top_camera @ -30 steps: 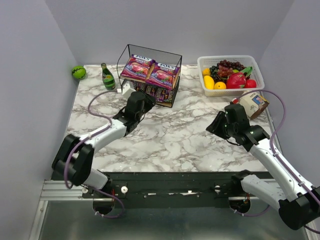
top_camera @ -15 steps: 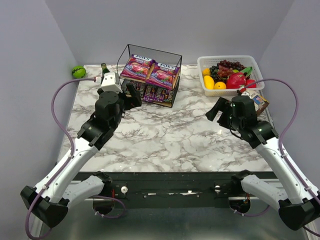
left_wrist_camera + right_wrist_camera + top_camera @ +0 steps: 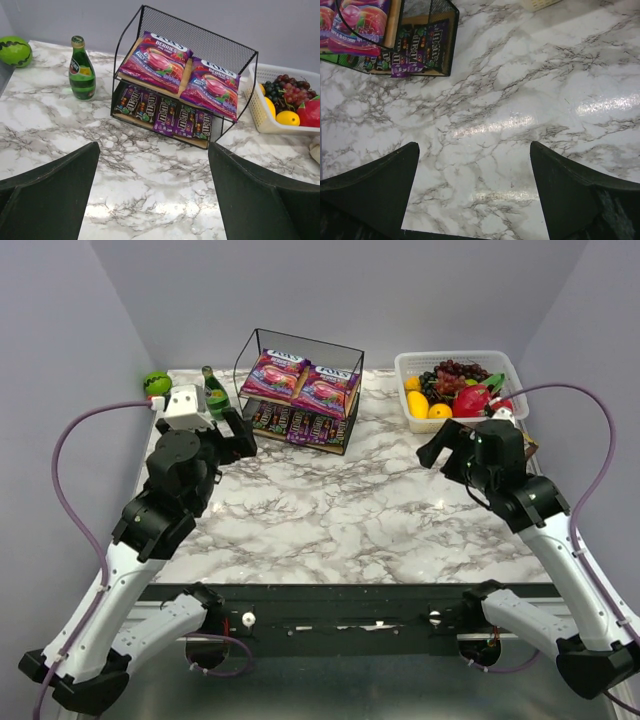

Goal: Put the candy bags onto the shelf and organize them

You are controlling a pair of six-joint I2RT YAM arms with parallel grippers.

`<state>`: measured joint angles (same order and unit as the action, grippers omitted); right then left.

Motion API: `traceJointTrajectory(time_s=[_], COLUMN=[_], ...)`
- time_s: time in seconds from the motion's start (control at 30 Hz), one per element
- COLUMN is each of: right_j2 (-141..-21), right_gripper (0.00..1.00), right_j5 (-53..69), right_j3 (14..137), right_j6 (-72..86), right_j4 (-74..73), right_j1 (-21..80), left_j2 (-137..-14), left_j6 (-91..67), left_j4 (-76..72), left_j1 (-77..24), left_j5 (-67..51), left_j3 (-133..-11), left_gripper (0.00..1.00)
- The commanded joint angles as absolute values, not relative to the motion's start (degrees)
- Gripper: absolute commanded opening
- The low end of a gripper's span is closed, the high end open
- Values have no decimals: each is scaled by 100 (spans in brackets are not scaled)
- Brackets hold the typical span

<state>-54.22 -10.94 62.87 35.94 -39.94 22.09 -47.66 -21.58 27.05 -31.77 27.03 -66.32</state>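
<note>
The shelf (image 3: 308,337) stands at the back centre of the marble table, a black wire frame with two wooden tiers. Two pink-purple candy bags (image 3: 275,373) (image 3: 326,390) lie side by side on its upper tier, also seen in the left wrist view (image 3: 157,61) (image 3: 212,92). Several dark M&M's packets (image 3: 298,425) (image 3: 165,112) (image 3: 415,45) line the lower tier. My left gripper (image 3: 240,434) (image 3: 153,150) hovers open and empty, left of and in front of the shelf (image 3: 200,40). My right gripper (image 3: 440,447) (image 3: 474,146) hangs open and empty over bare marble, to the shelf's right.
A green glass bottle (image 3: 215,395) (image 3: 81,70) stands just left of the shelf, a green ball (image 3: 156,383) (image 3: 15,50) in the back left corner. A white fruit basket (image 3: 455,357) (image 3: 250,105) sits at the back right.
Both grippers have opened wide. The left arm has lifted and drawn back leftward from the shelf's lower tier. The right arm has risen and shifted toward the back right.
</note>
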Motion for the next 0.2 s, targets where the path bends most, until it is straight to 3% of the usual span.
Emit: traceJointTrajectory(time_s=[0.0,0.17], right_j2=[-5467,-5493], right_gripper=[100,100], right_j5=[-1257,-1213], right_j3=[6530,6513], right_j6=[3559,3656], right_j4=[-4095,-4131], right_j1=[2180,2180], left_j2=[-4597,-4684], left_j6=[-1925,-1855], left_j4=[2830,2953], left_j1=[-3164,-3164], left_j5=[2900,2874], left_j3=[-6996,-7251], left_gripper=[99,99])
